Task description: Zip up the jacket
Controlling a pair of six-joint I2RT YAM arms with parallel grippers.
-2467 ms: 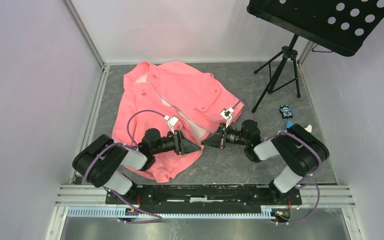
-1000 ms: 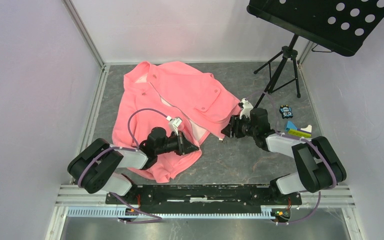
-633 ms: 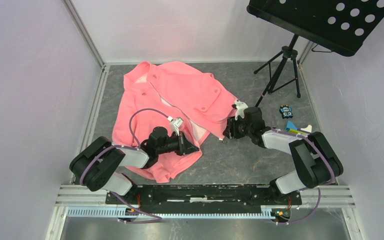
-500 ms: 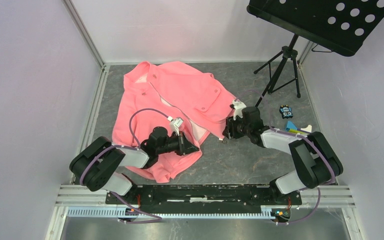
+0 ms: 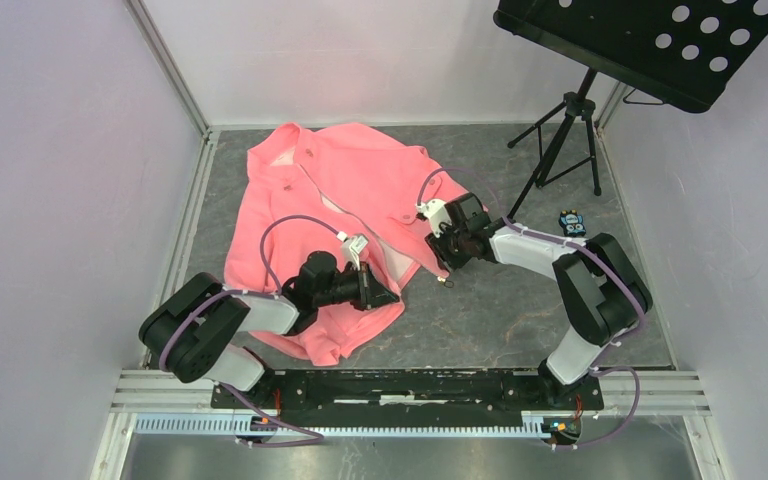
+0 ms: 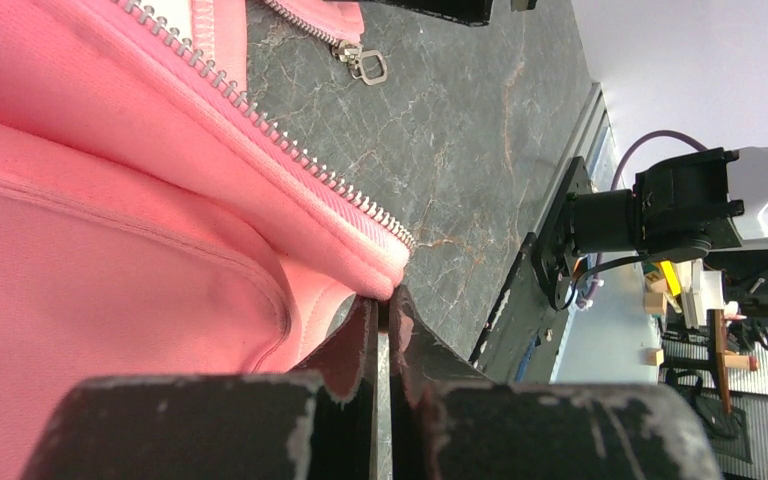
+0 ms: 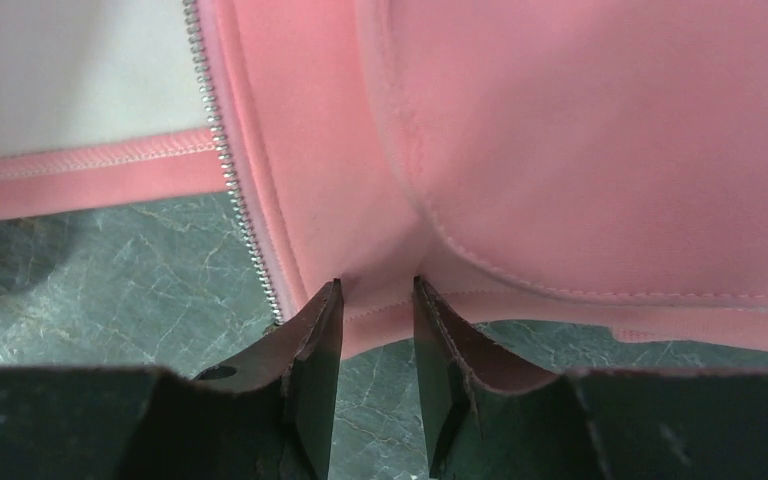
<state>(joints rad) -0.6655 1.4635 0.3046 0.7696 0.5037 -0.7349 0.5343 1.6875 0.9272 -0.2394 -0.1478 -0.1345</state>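
Note:
The coral-pink jacket (image 5: pixel 345 185) lies open on the grey floor, its two front edges apart. My left gripper (image 5: pixel 392 297) is shut on the bottom corner of the left front edge (image 6: pixel 370 270), right below the end of the zipper teeth (image 6: pixel 290 150). The metal zipper slider (image 6: pixel 365 65) lies on the floor at the foot of the other front edge. My right gripper (image 5: pixel 443 262) is at the right front panel's hem. In the right wrist view its jaws (image 7: pixel 377 290) are open around a puckered fold of that hem (image 7: pixel 380 310), next to a row of zipper teeth (image 7: pixel 235 210).
A black music stand's tripod (image 5: pixel 560 130) stands at the back right, its perforated desk (image 5: pixel 650 40) overhanging. A small blue toy (image 5: pixel 572 222) lies behind the right arm. White walls close in the left, back and right sides.
The right arm swung left from the bare floor onto the jacket's right hem, and its jaws opened around the fabric. The left arm barely moved, and its gripper closed.

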